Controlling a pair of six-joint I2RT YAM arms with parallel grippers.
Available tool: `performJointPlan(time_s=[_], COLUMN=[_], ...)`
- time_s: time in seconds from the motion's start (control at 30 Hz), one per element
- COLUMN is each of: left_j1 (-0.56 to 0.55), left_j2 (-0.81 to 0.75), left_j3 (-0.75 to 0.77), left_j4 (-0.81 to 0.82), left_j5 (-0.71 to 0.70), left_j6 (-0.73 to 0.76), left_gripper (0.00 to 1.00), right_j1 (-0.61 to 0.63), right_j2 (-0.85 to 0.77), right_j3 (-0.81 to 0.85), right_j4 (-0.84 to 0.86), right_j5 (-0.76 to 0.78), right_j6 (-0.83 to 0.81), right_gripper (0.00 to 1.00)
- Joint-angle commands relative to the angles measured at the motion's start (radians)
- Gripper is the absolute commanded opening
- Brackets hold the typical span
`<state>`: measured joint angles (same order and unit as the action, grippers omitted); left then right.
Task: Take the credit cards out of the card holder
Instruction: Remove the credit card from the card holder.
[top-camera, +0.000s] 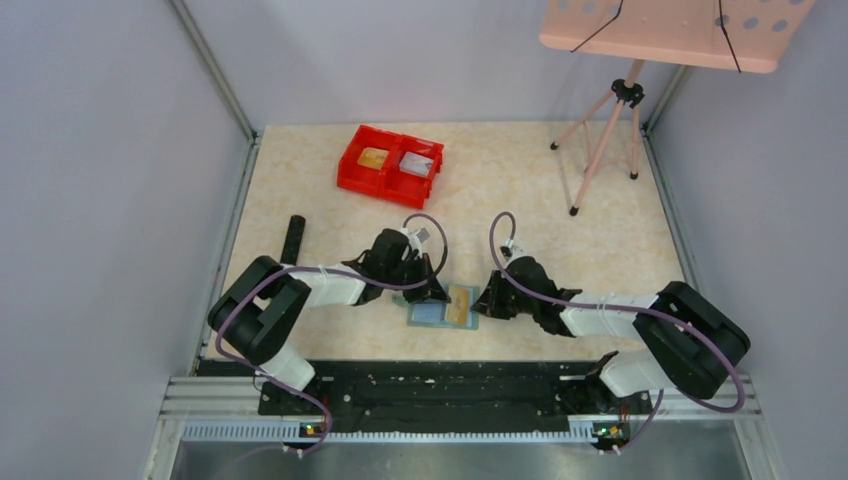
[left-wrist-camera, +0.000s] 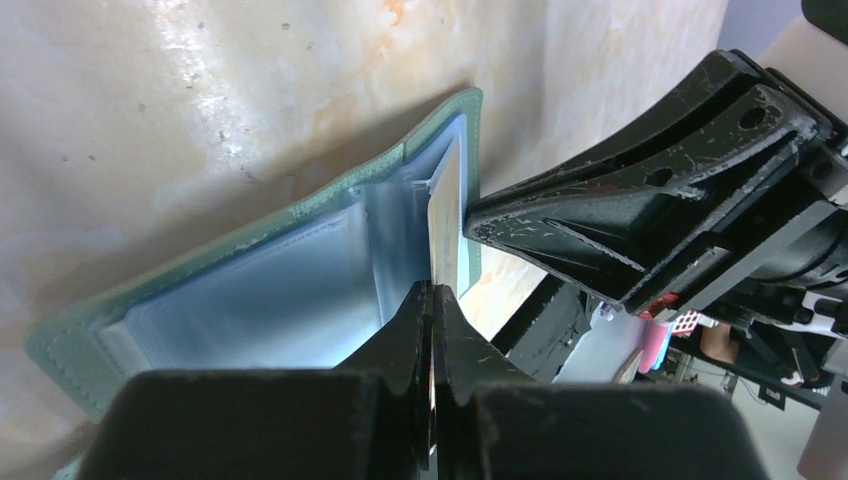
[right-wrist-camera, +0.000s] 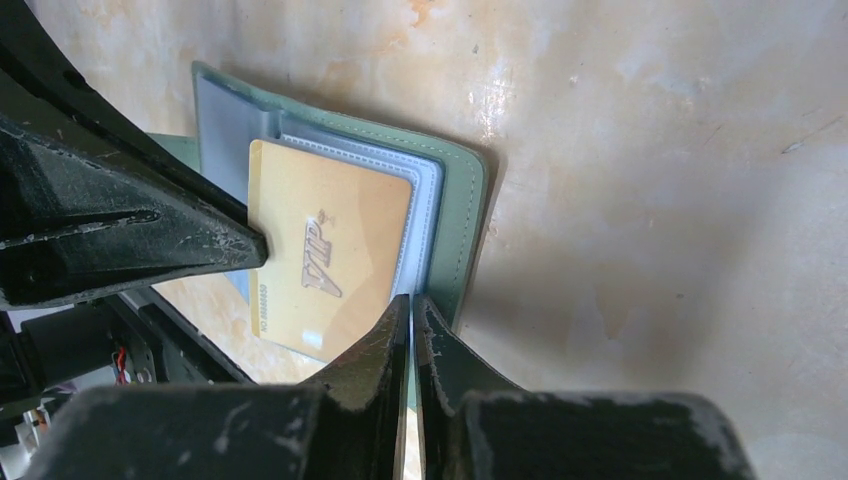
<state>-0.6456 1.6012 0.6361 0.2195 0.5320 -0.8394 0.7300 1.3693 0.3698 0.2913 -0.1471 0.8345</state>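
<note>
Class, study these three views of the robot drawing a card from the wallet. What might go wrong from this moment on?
1. The left gripper pinches only the edge of the gold card, so it may slip free.
2. The card seems partly inside the card holder; if the right gripper, shut at the holder's edge, loses it, the holder could drag along.
3. Both grippers sit very close and might collide.
</note>
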Motion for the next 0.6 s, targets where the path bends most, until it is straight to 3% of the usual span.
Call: performJointPlan(time_s=[0.0, 0.57], left_j1=[0.006, 0.051], left_j2=[-0.023, -0.018], left_j3=[-0.007, -0.008], left_j4=[0.067, 0.060], left_j5=[0.089, 0.133], left_j6=[0.017, 0.028], left_gripper=[0.00, 0.00], right_j1=[-0.004, -0.006], right_j2=[0.029, 0.029], right_j3=[-0.024, -0.016], right_j4=[-0.043, -0.053], right_j5=[0.048, 0.055], right_j6=[-0.009, -0.019], right_gripper=[0.05, 0.05])
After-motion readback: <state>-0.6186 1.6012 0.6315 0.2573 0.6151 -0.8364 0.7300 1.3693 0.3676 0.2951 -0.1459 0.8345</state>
